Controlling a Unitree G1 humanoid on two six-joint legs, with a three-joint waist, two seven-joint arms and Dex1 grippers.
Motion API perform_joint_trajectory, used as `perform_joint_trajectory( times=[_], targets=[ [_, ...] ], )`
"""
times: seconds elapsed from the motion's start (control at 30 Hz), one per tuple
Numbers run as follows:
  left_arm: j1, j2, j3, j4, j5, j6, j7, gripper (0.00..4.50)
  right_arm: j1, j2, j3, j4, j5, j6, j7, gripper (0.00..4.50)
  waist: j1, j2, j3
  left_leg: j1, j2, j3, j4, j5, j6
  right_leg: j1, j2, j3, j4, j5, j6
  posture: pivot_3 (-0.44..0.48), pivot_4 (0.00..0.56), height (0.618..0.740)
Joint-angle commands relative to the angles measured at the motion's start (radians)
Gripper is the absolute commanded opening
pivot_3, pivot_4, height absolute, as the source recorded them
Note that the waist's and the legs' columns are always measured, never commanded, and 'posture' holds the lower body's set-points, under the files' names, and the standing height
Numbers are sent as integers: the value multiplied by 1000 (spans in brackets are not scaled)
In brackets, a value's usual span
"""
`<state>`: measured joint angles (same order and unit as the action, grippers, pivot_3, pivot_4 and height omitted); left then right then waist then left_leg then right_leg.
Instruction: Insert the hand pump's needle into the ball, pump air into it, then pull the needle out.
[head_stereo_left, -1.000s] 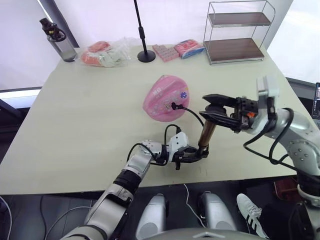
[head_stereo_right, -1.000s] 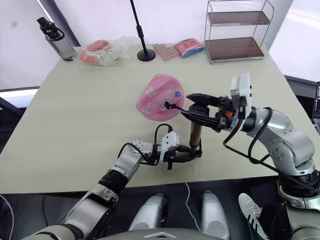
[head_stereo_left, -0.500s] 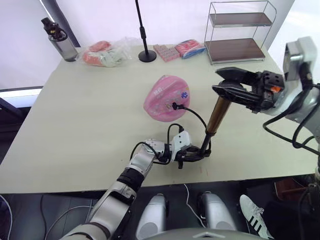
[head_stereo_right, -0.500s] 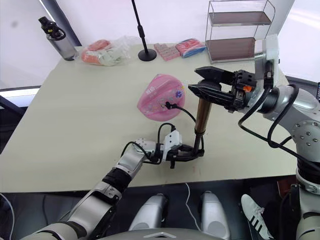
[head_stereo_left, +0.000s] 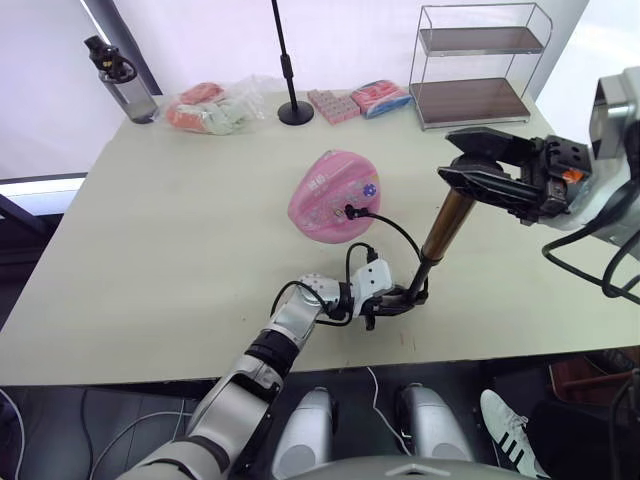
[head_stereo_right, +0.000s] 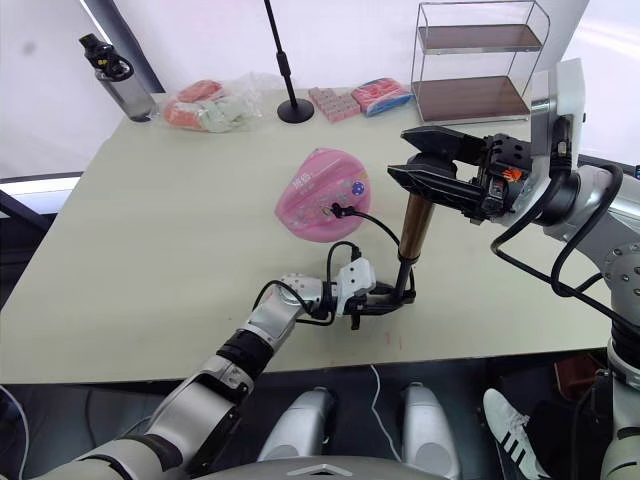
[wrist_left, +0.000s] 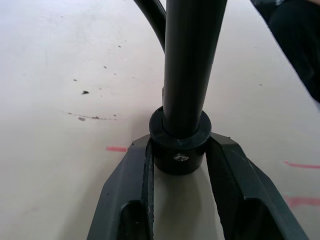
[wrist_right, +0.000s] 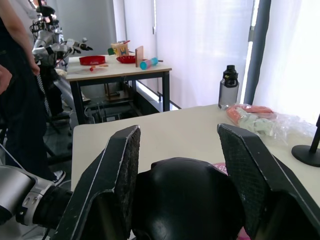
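Both claws on hand pump (head_stereo_left: 440, 226) — left claw (head_stereo_left: 400, 297) clamped at base, right claw (head_stereo_left: 478, 172) round rounded knob.

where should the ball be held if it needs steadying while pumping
Judging by its squashed, dome-like pose, grip the ball across its rim on its far left, coming from the side away from the hose, whose needle end enters the near right face.
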<state>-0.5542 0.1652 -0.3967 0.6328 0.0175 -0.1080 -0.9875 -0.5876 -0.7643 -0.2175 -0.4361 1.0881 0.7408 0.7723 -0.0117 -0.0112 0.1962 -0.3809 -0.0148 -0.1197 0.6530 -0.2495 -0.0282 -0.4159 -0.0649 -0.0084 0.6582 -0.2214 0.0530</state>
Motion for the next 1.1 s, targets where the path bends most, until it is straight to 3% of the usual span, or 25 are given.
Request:
perform_joint_trajectory(
  times=[0.03, 0.2, 0.43, 0.73, 1.1],
  targets=[
    [27, 15, -24, 77, 59, 25, 26, 1093, -64, -29, -93, -30, 38, -38, 3, 2009, 0, 0, 0, 0, 0, 0, 0, 0, 0, 0, 0, 0, 0, 0, 0, 0, 150, 731],
    [48, 20, -41, 80, 64, 45, 15, 1093, -63, -35, -88, -35, 51, -31, -5, 2009, -1, 0, 0, 0, 0, 0, 0, 0, 0, 0, 0, 0, 0, 0, 0, 0, 150, 731],
    [52, 16, -47, 92, 70, 59, 17, 1093, 43, -14, -45, -89, 36, -15, -11, 2009, -1, -1, -1, 1, 0, 0, 0, 0, 0, 1, 0, 0, 0, 0, 0, 0, 150, 731],
    [57, 12, -40, 94, 73, 66, 13, 1093, 248, -7, 57, -113, -89, -64, 59, 2009, -3, -11, -26, 5, 1, 0, -1, 0, 0, 6, 0, 0, -1, 0, 0, 0, 150, 731],
    [68, 18, -34, 77, 75, 65, 5, 1093, 280, 8, 233, -25, -270, -92, 118, 2009, -3, -13, -28, 14, 2, 0, -5, -1, 1, 12, 1, 0, -4, -1, 0, 0, 150, 731]
  ],
)
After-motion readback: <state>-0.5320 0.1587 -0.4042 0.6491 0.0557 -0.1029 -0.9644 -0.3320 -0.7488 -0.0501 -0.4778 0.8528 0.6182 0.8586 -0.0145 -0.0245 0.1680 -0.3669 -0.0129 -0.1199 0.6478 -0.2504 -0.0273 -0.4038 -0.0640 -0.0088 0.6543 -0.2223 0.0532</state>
